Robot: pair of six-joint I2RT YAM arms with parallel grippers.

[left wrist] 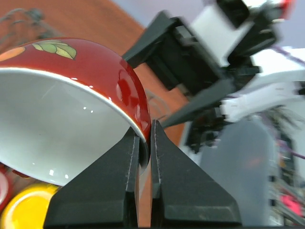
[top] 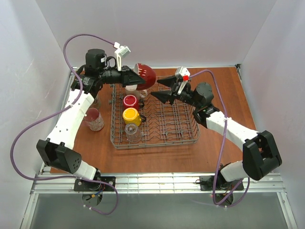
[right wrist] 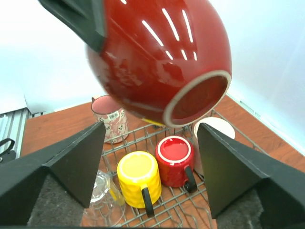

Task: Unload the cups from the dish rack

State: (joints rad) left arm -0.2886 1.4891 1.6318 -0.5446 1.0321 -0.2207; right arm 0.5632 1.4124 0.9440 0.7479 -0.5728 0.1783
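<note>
Loading: dark red ceramic cup [top: 145,74] held over far edge of grey wire dish rack [top: 162,143].
My left jaws clamp its rim; my right jaws stand apart. Next: place it in the rack.

The dark red cup [right wrist: 157,62] is gleaming with glossy ceramic glaze, white and smooth inside. The left pincer [left wrist: 146,136] is showing matt black plastic. The dish rack [top: 171,125] is looking like thin grey metal wire, and the table [top: 157,160] like smooth brown wood.
</note>
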